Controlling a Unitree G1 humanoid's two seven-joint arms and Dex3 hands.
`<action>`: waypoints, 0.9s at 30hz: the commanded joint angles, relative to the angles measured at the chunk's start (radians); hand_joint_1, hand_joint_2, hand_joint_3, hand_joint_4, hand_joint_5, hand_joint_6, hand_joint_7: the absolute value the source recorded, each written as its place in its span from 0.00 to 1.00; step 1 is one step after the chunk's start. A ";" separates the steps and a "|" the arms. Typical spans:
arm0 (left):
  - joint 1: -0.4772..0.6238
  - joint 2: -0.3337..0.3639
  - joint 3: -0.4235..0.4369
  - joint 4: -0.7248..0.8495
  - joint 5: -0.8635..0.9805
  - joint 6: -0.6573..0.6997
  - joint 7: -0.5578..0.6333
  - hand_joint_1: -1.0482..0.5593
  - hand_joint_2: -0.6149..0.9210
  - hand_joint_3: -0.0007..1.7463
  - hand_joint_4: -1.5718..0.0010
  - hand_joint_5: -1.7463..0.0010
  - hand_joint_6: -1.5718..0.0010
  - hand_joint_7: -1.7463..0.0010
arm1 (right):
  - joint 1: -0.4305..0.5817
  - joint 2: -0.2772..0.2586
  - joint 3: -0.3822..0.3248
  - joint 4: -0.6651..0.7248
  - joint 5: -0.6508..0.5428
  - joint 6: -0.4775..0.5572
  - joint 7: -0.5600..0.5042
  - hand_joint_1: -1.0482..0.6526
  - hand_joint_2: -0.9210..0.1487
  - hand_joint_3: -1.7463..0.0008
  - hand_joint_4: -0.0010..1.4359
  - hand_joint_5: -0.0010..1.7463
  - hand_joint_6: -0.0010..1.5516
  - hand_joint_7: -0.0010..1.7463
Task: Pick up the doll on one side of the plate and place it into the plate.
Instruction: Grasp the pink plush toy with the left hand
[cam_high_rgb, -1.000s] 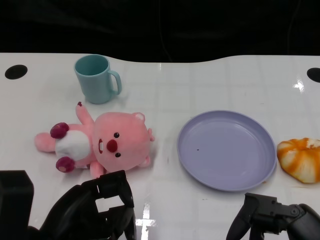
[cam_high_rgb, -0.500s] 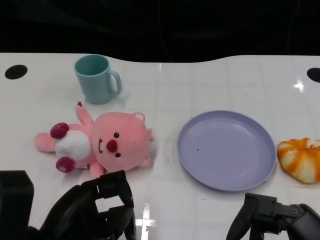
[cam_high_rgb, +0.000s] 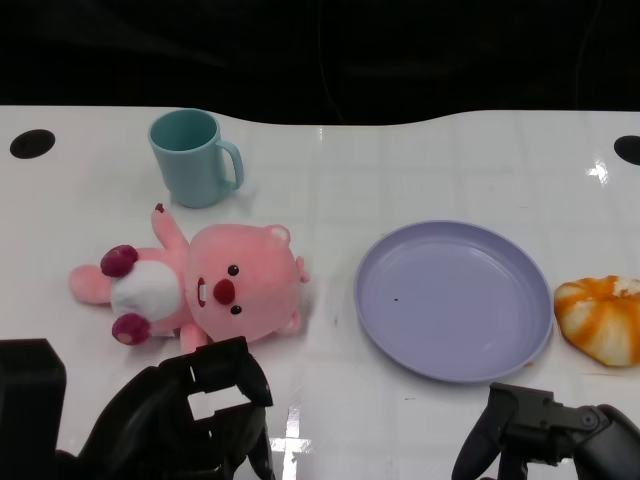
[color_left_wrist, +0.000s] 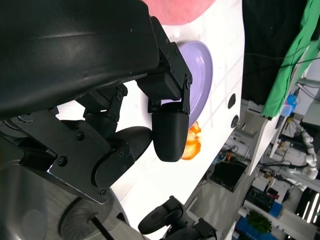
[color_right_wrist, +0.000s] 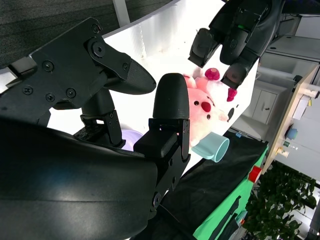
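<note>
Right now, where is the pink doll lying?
In the head view the pink doll lies on the table left of the purple plate, below the teal mug, just beyond the left hand.

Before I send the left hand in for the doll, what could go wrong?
The doll lies sprawled with its head nearest the left hand, so a grasp on the round head may slip. The teal mug stands just behind it and could get knocked. The plate is shallow, so the doll may roll off toward the orange bread.

A glossy white table (cam_high_rgb: 420, 160) stands against black backdrop; green cloth (color_left_wrist: 287, 60) hangs beyond it.
</note>
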 joint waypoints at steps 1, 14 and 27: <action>-0.017 -0.003 0.015 -0.009 0.005 -0.021 0.018 0.55 0.65 0.81 0.55 0.11 0.51 0.36 | -0.007 -0.009 -0.012 0.006 0.014 0.002 0.004 0.59 0.39 0.35 0.47 0.95 0.40 0.76; -0.031 -0.002 0.039 -0.057 0.064 -0.088 0.065 0.48 0.80 0.50 0.64 0.29 0.60 0.63 | -0.013 -0.005 0.000 0.004 0.010 0.010 0.002 0.59 0.39 0.34 0.46 0.96 0.39 0.76; -0.080 0.139 0.019 -0.100 0.406 -0.342 0.065 0.35 1.00 0.15 0.86 0.50 0.72 0.86 | -0.012 -0.007 -0.003 0.009 0.013 -0.001 0.003 0.59 0.40 0.33 0.46 0.95 0.39 0.76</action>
